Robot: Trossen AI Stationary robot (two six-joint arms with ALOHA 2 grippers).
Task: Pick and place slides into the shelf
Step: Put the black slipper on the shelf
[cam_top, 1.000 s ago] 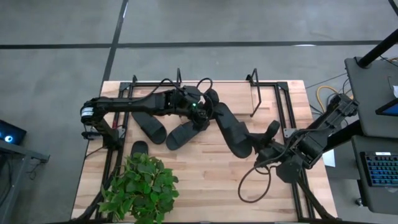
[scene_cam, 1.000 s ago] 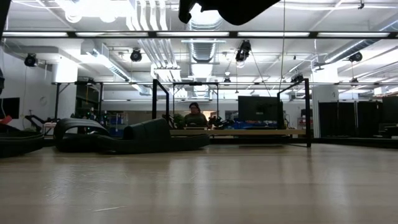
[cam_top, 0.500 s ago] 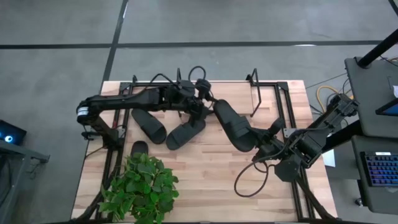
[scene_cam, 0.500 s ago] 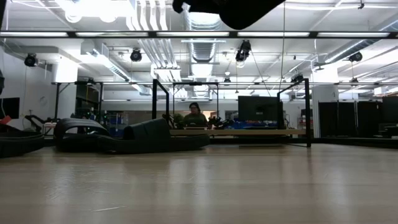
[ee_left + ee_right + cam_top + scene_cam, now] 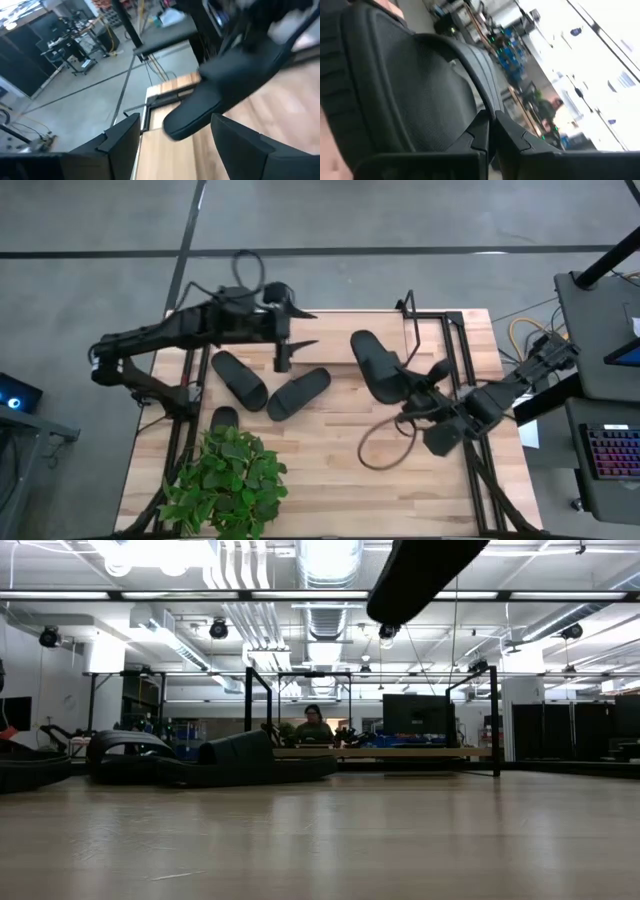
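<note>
Two black slides [image 5: 238, 378] [image 5: 298, 392] lie flat on the wooden table, seen at the left in the low view [image 5: 245, 760]. A third slide [image 5: 224, 418] lies beside the plant. My right gripper [image 5: 412, 392] is shut on a fourth slide [image 5: 375, 363], held high above the table [image 5: 425, 575]. My left gripper [image 5: 284, 352] stands open at the far left, apart from that slide [image 5: 215, 90]. The shelf [image 5: 405, 307] stands at the far edge, its board [image 5: 380, 752] low. My right gripper pinches the lifted slide between its two fingers at the end nearest the table's right edge [image 5: 482, 107]. The fingers come about level from the right. The slide is clear of the table and sticks out toward the far left.
A green potted plant [image 5: 225, 480] fills the near left corner. Black arm-mount frames [image 5: 462, 360] run along both table sides. A loose cable [image 5: 385, 450] hangs under my right arm. In the room beyond, a person [image 5: 314, 725] sits behind the shelf.
My left gripper has opened and let go of the lifted slide, rolled, risen and drawn back toward the table's far left. My right gripper has kept its hold and carried the slide a little toward the far edge, swinging it about.
</note>
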